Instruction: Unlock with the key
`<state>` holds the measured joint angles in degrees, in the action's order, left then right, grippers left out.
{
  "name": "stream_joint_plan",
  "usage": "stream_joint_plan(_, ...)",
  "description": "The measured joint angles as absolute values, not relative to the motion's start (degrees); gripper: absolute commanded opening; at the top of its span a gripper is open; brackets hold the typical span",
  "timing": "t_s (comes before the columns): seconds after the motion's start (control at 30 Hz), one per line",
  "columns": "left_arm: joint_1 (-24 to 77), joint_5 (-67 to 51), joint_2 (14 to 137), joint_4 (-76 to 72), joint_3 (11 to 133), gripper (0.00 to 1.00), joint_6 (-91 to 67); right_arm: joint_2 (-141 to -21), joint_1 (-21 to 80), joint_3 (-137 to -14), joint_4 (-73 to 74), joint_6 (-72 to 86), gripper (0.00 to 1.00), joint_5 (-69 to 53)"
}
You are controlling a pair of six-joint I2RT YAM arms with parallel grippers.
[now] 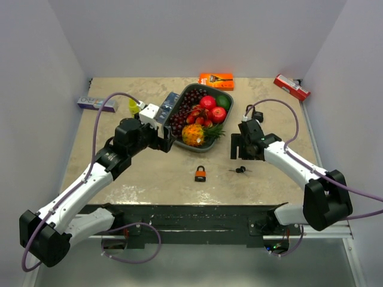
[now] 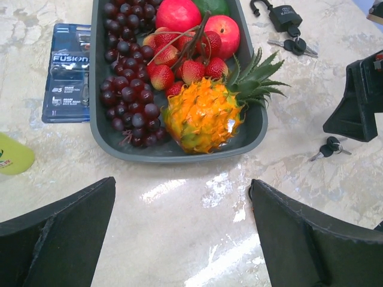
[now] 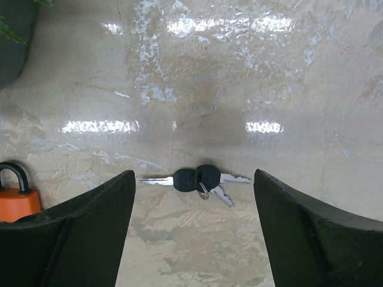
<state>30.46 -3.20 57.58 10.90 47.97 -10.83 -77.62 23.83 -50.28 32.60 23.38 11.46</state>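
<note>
Right fingers (image 3: 78, 239): spread wide, nothing held; keys (image 3: 200, 178) are framed between them in the wrist view
Left fingers (image 2: 66, 239): spread wide as well, nothing held, hung over bare table just short of the tray (image 2: 254, 128)
Right gripper (image 1: 238, 149): poised just beyond the keys, right of the middle
Left gripper (image 1: 166, 140): set at the tray's near left corner, well apart from the padlock (image 1: 200, 174)
Keys, place: laid flat close to the near edge, right of the middle; three on a small ring, black heads together, blades pointing apart
Padlock, place: orange, lying flat close to the near edge at its middle, just left of the keys and not touching them; shackle looks shut
Keys, handling: judged light, thin, stiff and apt to skate on the glossy top; the black head is best pinched, with the blade left free
Padlock, handling: judged dense and rigid; the body's flat sides are best clamped, the keyhole left clear; which way the keyhole faces cannot be told
Decoy: black lock (image 2: 281, 15) with spare keys (image 2: 293, 46) beside it, right of the tray; not to be mistaken for the near set
</note>
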Motion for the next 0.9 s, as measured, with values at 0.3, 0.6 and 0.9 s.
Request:
stream_joint_plan(0.3,30.46,-3.05,57.52,11.35,47.88,0.99,-10.83,-78.30,23.83,-46.61,30.81,27.64,0.79,9.19)
stream_joint_plan(0.6,30.46,-3.38,57.52,11.35,47.88,0.99,-10.85,-78.48,23.83,-40.73,28.84,31.11,0.78,5.98)
stream_joint_plan(0.9,30.46,-3.64,57.49,11.38,47.88,0.99,-10.85,-81.76,23.83,-41.25,23.07,31.97,0.73,5.54)
